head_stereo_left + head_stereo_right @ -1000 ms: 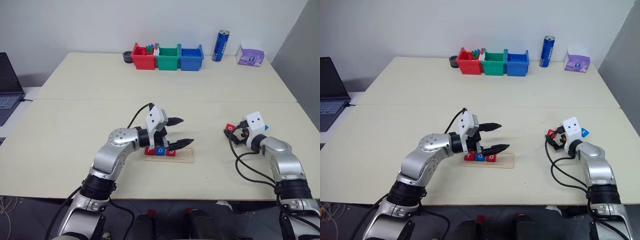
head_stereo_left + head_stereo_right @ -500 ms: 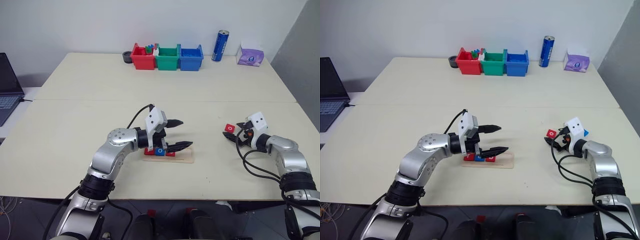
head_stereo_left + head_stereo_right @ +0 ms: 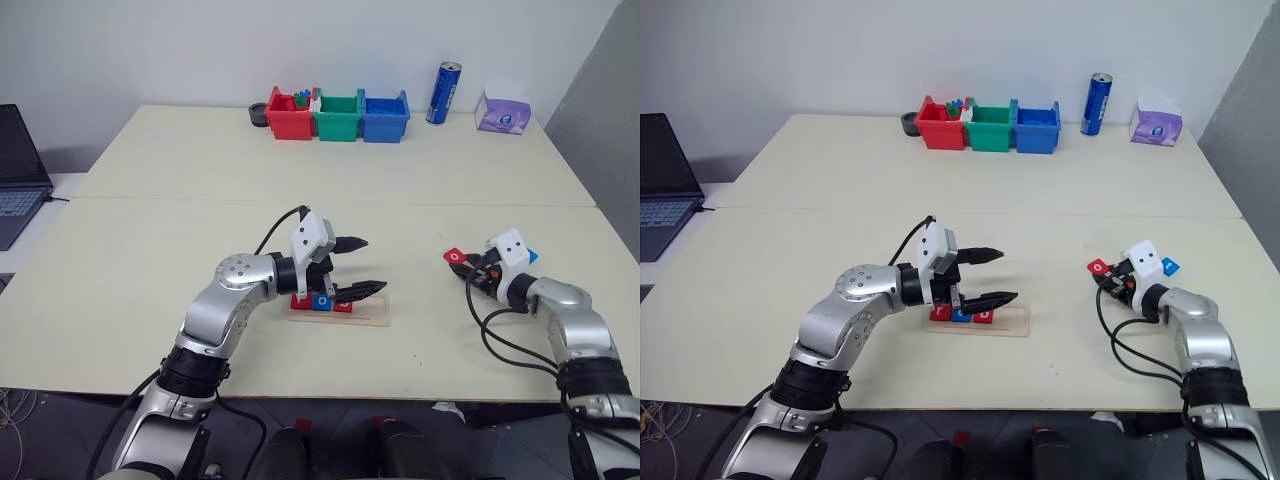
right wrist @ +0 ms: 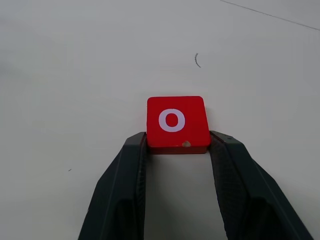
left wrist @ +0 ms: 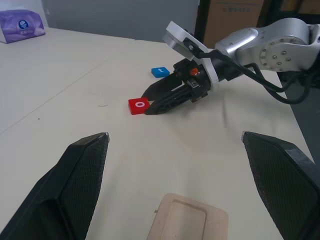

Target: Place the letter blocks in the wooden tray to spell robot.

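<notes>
The wooden tray [image 3: 372, 318] lies near the table's front edge, with a red, a blue [image 3: 321, 301] and another red letter block side by side in its left part. My left gripper [image 3: 370, 264] hovers open just above them, pointing right. Further right, a red "o" block [image 4: 176, 120] lies flat on the table. My right gripper [image 3: 463, 263] is shut on the block's near end, one finger [image 4: 135, 165] against each side. A blue letter block [image 3: 1169, 266] lies just beyond the right hand; its letter is unreadable.
Red [image 3: 286, 112], green [image 3: 337, 115] and blue [image 3: 384, 115] bins stand in a row at the table's far edge. A blue can [image 3: 441, 92] and a purple tissue pack [image 3: 502, 112] stand to their right. A laptop [image 3: 15, 170] sits at the far left.
My right gripper's fingers have narrowed from wide open onto the sides of the red "o" block. The left arm and the tray's blocks have not moved.
</notes>
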### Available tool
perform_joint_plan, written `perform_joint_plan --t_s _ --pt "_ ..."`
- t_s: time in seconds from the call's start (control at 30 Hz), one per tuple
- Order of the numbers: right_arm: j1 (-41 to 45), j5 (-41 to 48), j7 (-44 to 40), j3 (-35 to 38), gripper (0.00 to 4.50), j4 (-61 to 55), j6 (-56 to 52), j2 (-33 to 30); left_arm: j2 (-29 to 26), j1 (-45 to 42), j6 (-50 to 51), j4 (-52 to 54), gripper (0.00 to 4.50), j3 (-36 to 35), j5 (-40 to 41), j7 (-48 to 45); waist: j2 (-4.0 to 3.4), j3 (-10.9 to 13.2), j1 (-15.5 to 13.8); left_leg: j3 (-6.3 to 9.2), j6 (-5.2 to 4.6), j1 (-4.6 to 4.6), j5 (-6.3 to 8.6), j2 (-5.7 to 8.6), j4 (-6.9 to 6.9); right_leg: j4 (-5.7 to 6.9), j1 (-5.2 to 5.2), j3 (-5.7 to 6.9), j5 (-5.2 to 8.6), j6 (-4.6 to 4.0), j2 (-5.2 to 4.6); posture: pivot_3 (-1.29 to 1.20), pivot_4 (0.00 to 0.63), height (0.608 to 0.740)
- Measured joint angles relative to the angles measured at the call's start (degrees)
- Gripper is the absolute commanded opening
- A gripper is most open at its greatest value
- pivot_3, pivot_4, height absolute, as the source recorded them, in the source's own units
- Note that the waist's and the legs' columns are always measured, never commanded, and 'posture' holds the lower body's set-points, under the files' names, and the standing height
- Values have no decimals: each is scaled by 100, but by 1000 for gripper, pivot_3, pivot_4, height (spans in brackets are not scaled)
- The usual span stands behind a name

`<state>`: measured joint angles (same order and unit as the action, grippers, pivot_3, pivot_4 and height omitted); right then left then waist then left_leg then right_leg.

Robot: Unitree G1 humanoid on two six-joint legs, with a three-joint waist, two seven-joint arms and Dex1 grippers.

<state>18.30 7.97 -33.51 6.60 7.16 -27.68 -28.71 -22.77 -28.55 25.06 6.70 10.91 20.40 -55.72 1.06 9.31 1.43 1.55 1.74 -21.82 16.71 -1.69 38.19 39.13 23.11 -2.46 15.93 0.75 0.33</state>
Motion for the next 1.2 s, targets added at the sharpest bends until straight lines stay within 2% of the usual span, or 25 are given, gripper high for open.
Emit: perform_joint_plan --t_s 0.17,0.33,0.5,0.7,1.0,1.07,1.2 --pt "-1033 -6 1501 136 1459 -2754 -2333 1075 -390 449 149 422 4500 -109 138 -25 -13 -11 17 26 15 -1 -8 -8 -15 -3 8 -2 3 -1 0 0 150 740" --pt "-1758 -37 2322 -197 1459 -4591 -4006 1707 -735 914 324 807 4500 -139 295 -117 -12 -12 19 31 10 0 -5 1 -14 -4 7 3 5 2 2 0 150 740" --pt "-2040 -25 2643 -597 1459 -5349 -4662 2016 -811 994 384 973 4500 -163 404 -109 1 -20 27 28 10 2 -5 3 -13 -6 7 4 10 10 8 0 150 740" --pt "-1871 8 2659 -630 1459 -5394 -4968 2103 -861 1050 458 1094 4500 -163 455 -109 1 -20 54 28 9 5 -5 -2 -15 -6 7 3 10 10 16 0 150 740" --pt "-1647 362 2245 -450 4452 -5393 -5228 1959 -853 1057 460 1096 4500 -163 458 -32 1 -19 54 25 9 5 -5 -1 -14 -7 7 0 20 26 16 0 150 740" --pt "-1585 541 1926 -352 4452 -5230 -4985 1693 -847 1056 451 1092 4500 -163 458 -7 -1 -16 52 20 9 4 -5 2 -13 -9 8 -1 20 27 15 0 150 740" --pt "-1147 870 588 -70 4452 -4443 -3591 171 -808 1048 384 1046 4500 -162 453 1 -6 -3 44 -10 7 3 -4 12 -11 -18 9 2 19 32 9 0 150 740"
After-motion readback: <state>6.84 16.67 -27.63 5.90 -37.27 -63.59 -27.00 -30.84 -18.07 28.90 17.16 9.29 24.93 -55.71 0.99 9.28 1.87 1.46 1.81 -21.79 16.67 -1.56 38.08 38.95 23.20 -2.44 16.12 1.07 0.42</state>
